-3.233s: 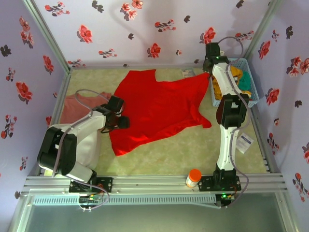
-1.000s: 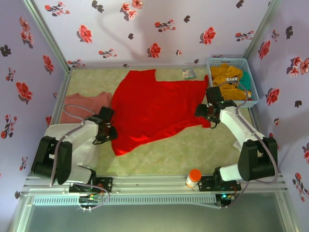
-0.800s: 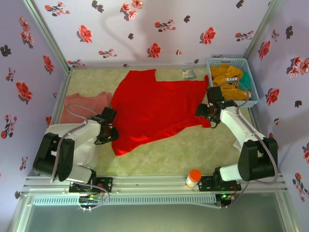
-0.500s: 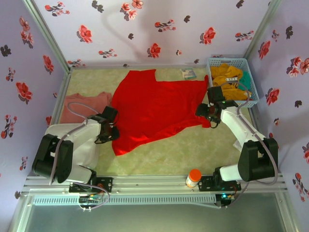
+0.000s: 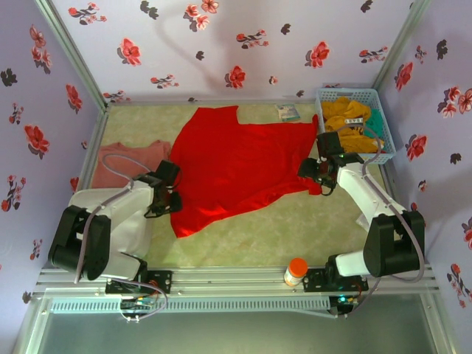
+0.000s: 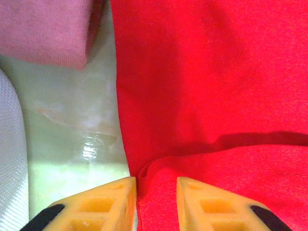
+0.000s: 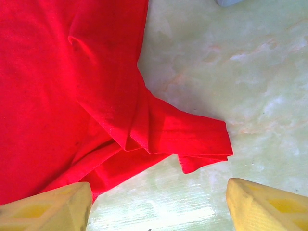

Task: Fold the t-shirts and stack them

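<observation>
While both arms reach low over the pale marbled table top, I see the large bright red cloth t-shirt lying crumpled and partly spread across the middle of it. The faded salmon-pink cloth t-shirt sits folded at the left side, just beside the red one's left edge. My left gripper is at that edge, its yellow fingers drawn close together with a puckered bit of red hem between them, but still part open, not clenched on the red shirt. My right gripper is released, fingers spread wide, hovering over the bunched red sleeve on the shirt's right side. Just beyond it, the blue plastic basket in the far right corner holds mustard and teal cloth. A small orange-capped bottle stands at the near edge, beside the right arm's base.
</observation>
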You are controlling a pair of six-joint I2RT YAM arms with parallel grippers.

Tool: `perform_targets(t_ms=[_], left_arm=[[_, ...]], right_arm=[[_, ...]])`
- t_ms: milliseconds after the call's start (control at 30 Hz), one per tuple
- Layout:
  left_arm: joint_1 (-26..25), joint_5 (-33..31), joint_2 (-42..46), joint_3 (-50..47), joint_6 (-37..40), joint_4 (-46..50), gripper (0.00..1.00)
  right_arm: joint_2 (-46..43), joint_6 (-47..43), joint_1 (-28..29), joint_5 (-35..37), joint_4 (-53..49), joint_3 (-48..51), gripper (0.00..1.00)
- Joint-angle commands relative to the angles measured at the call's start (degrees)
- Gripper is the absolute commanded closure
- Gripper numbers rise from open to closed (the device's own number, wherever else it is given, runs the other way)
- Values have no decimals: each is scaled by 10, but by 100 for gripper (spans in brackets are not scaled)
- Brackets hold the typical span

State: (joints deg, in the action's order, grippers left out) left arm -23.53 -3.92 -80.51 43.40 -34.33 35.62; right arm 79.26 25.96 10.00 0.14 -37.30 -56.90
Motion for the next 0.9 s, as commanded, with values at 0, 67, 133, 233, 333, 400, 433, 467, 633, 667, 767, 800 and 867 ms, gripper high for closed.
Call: perform_targets(t_ms=[0,67,133,233,333,400,433,467,633,667,767,800,867], left_arm=[[-4,-13,10,12,5,15,71],[-4,-14,6,10,4,11,71],[-4,-14,-2,9,4,9,71],[-4,-13,-9,5,5,4,71],[-4,-12,-10,-2,3,-7,72],[-4,-8,-10,-2,2,-9,74],[-5,-6,-10,-2,2,-9,76],[-6,-5,-9,0,2,-8,78],[-8,-6,-3,4,4,-1,90],[-9,-6,-2,4,5,1,92],[-12,-5,1,6,7,10,96],[-14,-4,3,6,8,14,97],[-18,-5,10,6,8,20,100]], right_arm=[[-7,-3,-4,-5,0,7,26],[-4,-1,-4,-11,5,9,26],[-2,1,-4,-13,6,10,27],[-1,-1,-4,-10,5,9,27],[-1,-3,-4,-8,4,10,27],[-1,-2,-4,-8,4,9,27],[0,-2,-4,-8,5,10,27],[0,-2,-5,-8,5,10,27],[2,-2,-5,-7,6,9,27],[3,-2,-5,-7,6,9,27],[4,-2,-6,-6,6,9,27],[5,-2,-5,-5,6,10,27],[8,-2,-5,-4,7,11,28]])
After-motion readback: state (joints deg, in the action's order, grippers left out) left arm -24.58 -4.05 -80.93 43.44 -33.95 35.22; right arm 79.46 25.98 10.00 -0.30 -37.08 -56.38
